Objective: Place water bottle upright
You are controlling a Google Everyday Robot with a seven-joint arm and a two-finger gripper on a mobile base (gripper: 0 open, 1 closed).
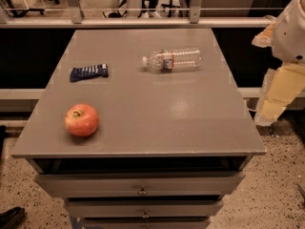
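The water bottle (172, 60) is clear ribbed plastic with a pale label marked in red. It lies on its side on the far middle of the grey table (157, 113), with its white cap pointing left. My arm (290, 30) is beyond the table's right edge, white above and pale yellow lower down. The gripper (279, 94) hangs there, off the table and well to the right of the bottle, touching nothing.
A red apple (81, 120) sits at the front left. A dark blue snack packet (89, 72) lies at the left. Drawers (141, 185) are below the tabletop. A railing (143, 20) runs behind the table.
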